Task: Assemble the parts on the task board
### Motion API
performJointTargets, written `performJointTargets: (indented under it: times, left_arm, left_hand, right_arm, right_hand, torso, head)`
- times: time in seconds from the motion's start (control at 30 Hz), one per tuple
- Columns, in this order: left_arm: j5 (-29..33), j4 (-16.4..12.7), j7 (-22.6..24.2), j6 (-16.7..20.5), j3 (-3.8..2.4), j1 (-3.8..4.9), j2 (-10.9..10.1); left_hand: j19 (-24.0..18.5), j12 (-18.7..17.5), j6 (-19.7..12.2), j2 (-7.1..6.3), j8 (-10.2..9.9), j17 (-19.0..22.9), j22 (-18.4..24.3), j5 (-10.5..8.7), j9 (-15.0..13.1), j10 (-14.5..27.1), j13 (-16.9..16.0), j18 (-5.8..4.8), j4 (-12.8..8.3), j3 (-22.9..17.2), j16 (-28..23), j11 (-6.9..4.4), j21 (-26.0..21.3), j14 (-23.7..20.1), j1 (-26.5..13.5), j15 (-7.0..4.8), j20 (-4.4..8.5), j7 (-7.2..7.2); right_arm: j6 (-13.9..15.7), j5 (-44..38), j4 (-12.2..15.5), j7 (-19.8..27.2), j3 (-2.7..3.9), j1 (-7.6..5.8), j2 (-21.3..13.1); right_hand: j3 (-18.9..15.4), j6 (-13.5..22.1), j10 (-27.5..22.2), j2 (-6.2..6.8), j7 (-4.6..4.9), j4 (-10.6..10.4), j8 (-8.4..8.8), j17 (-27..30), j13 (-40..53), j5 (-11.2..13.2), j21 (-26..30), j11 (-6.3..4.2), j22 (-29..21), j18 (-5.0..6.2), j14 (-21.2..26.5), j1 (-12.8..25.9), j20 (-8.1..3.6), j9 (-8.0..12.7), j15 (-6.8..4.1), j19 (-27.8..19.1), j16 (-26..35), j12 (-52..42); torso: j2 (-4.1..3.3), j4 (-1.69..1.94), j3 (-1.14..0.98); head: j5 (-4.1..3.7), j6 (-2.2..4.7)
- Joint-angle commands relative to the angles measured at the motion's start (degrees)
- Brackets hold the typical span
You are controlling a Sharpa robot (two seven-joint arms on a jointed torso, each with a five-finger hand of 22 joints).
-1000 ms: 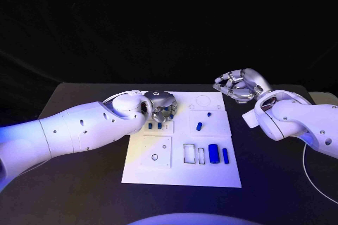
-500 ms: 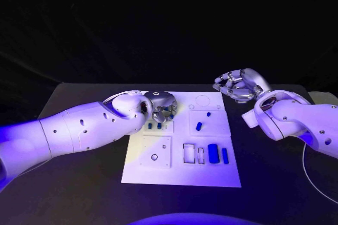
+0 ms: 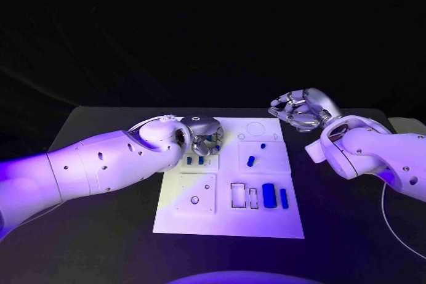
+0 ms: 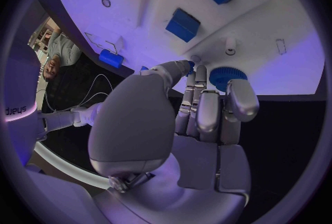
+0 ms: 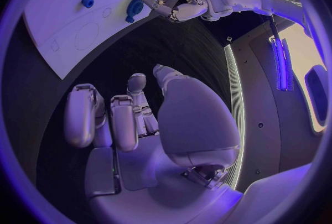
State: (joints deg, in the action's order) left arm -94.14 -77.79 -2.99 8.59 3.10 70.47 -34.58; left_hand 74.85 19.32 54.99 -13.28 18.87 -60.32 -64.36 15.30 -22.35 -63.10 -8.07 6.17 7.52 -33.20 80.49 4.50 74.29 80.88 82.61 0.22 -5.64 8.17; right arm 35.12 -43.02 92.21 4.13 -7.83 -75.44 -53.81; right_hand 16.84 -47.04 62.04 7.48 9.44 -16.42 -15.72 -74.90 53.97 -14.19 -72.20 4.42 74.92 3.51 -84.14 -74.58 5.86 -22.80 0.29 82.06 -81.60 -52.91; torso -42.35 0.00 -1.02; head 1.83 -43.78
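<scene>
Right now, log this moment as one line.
left hand: over blue gear on task board | right hand: curled, empty, off board

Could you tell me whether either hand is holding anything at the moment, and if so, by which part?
The left hand pinches a small blue part between thumb and fingertips, at the task board. The right hand holds nothing, fingers curled.

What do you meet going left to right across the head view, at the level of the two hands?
Left arm → left hand over the task board → small blue part → right hand → right arm.
</scene>
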Motion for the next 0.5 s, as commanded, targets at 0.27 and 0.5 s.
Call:
performJointTargets:
  times: [0.27,0.5]
  left_arm:
    - [2.05,-4.25,-0.27,2.23,-1.63,0.03,-3.38]
    - [2.67,-5.97,-1.10,0.94,-1.94,0.01,-6.22]
  left_hand:
    - [0.41,-0.55,0.41,-0.15,-0.14,0.29,-0.15,-0.38,-0.04,-0.69,0.12,-0.34,0.37,0.30,0.29,-0.09,0.40,0.35,-0.82,0.04,-0.05,-0.08]
    - [0.43,-0.65,0.46,-0.19,-0.17,0.52,-0.17,-0.37,-0.04,-0.81,0.14,-0.34,0.30,0.31,0.22,-0.13,0.41,0.31,-0.80,0.01,-0.04,-0.11]
  right_arm:
    - [-0.73,-0.17,-0.16,0.53,0.00,0.18,-0.04]
    - [-0.76,-0.16,-0.19,0.50,0.00,0.27,-0.19]
  right_hand:
    - [0.24,0.16,0.41,0.32,-0.15,-0.06,-0.29,-1.27,0.06,-0.27,0.15,-0.10,3.32,0.57,-2.03,0.28,0.00,0.05,-0.38,-0.26,0.20,-0.21]
    - [0.29,0.07,0.54,0.31,-0.19,-0.06,-0.40,-1.22,-0.07,-0.29,0.36,-0.14,3.19,0.61,-2.04,0.35,-0.03,0.04,-0.42,-0.31,0.26,-0.18]
  torso:
    - [0.03,0.15,0.04]
    - [-0.03,0.14,0.01]
  head:
    - [0.03,0.64]
    - [-0.02,0.72]
